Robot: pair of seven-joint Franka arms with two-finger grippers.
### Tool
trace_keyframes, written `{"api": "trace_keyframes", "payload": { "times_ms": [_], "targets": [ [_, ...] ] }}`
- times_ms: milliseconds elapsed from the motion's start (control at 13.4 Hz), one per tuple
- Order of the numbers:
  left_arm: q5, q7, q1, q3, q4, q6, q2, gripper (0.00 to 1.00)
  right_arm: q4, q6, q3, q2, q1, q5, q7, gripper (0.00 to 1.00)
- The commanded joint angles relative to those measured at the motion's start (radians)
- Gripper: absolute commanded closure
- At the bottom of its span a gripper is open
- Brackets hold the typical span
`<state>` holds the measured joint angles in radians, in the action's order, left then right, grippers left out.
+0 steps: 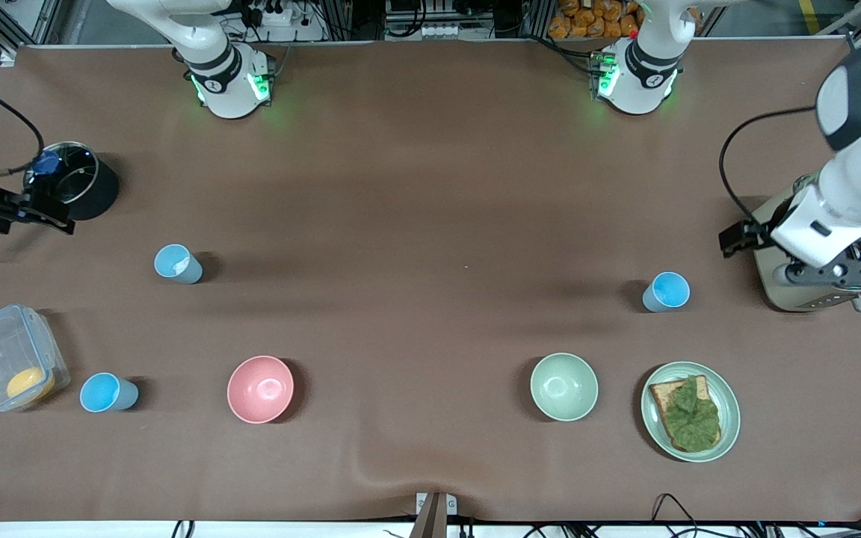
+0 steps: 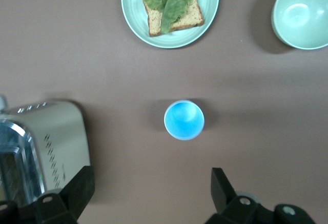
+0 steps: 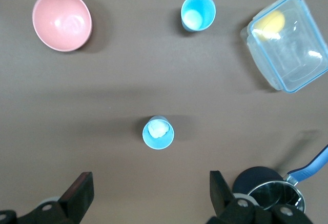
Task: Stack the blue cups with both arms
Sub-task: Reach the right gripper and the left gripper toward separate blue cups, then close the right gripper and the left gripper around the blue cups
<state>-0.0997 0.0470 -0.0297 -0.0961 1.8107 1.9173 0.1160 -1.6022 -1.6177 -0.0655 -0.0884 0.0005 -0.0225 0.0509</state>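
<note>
Two white arms hang above the brown table (image 1: 430, 187), the left gripper (image 2: 148, 196) over the toaster (image 1: 819, 261) and the right gripper (image 3: 146, 196) beside a steel pot (image 1: 72, 175), fingers of both spread wide. Three blue cups stand upright and well apart: one (image 1: 666, 291) near the toaster, one (image 1: 177, 264) nearer the pot, one (image 1: 107, 393) just beside a clear container (image 1: 8, 355).

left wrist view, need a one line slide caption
Open left gripper above a blue cup, toaster beside it, green bowl and plate of toast nearby.
</note>
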Motion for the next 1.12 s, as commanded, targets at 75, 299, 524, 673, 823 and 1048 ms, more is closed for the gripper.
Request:
{"api": "trace_keyframes", "payload": {
  "times_ms": [75, 299, 524, 673, 823, 1048],
  "targets": [
    [-0.006, -0.038, -0.044, -0.005, 0.183, 0.231, 0.010, 0.00, 0.012, 0.016, 0.004, -0.187, 0.048, 0.004, -0.008, 0.00],
    [-0.006, -0.038, -0.073, -0.005, 0.266, 0.414, 0.105, 0.00, -0.031, -0.036, 0.004, -0.289, 0.056, 0.004, -0.009, 0.00],
    [-0.006, -0.038, -0.082, -0.010, 0.271, 0.505, 0.194, 0.00, -0.230, -0.241, 0.004, -0.254, 0.035, 0.006, -0.009, 0.00],
    [-0.006, -0.038, -0.085, -0.010, 0.277, 0.514, 0.211, 0.00, -0.326, -0.348, 0.004, -0.234, 0.042, 0.006, -0.009, 0.00],
    [-0.005, -0.039, -0.090, -0.013, 0.279, 0.514, 0.240, 0.00, -0.402, -0.444, 0.004, -0.232, 0.042, 0.007, -0.011, 0.00],
    [0.034, -0.026, -0.085, -0.016, 0.282, 0.514, 0.252, 0.23, -0.449, -0.458, 0.006, -0.234, 0.049, 0.007, -0.009, 0.00]
  ]
}}
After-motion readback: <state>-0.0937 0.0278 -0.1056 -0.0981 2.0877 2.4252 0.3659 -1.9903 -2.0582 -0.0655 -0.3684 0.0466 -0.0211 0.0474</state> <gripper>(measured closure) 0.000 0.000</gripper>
